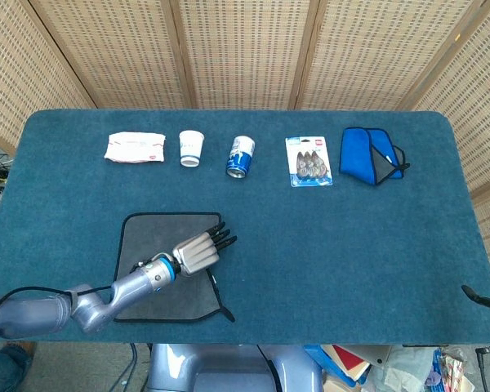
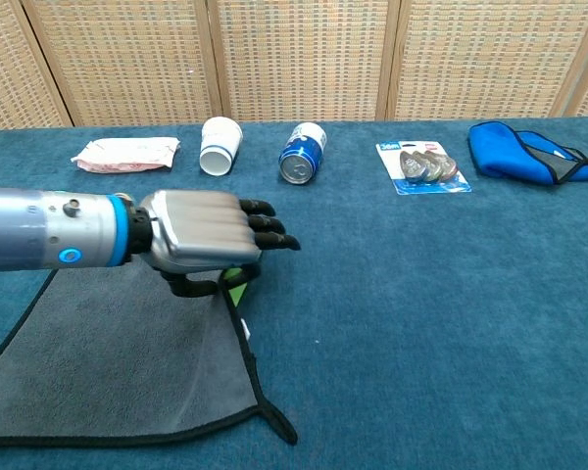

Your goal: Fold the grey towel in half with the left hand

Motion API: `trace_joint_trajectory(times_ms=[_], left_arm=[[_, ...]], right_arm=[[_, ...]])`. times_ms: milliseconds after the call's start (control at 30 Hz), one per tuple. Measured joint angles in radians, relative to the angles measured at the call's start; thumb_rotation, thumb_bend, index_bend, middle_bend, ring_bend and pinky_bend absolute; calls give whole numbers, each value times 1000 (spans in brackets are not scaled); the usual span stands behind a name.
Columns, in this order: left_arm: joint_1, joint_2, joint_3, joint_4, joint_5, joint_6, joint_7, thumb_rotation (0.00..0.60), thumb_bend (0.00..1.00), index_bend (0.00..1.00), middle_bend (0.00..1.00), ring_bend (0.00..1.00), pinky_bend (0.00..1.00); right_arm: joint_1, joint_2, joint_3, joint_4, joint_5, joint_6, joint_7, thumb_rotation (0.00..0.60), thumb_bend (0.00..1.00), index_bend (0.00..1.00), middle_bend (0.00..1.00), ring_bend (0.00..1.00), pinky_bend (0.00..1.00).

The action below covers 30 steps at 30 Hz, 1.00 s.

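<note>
Left hand (image 2: 201, 235) is pinching the towel (image 2: 108, 362) at its right edge, thumb against curled index finger, other three fingers stretched out, lifting that edge off the table's near left; cloth is looking soft and limp, sagging, so a firm grip mid-edge is suiting it best; right hand is showing at the right edge of the head view

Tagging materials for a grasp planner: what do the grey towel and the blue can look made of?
Grey towel: soft matte cloth, probably microfibre; it drapes where the left hand lifts its edge, and has a stitched black hem. Blue can: likely thin metal, judging by the shiny silver rim on its end and the glossy printed wall.
</note>
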Motion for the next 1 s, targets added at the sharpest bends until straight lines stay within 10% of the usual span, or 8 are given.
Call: trace_joint_trajectory(times_ms=[1000], left_arm=[[218, 170, 135, -95, -8, 167, 41, 600, 487, 615, 0, 0, 0]], right_arm=[[-2, 1, -9, -13, -16, 7, -12, 600, 0, 0, 0, 0, 0]])
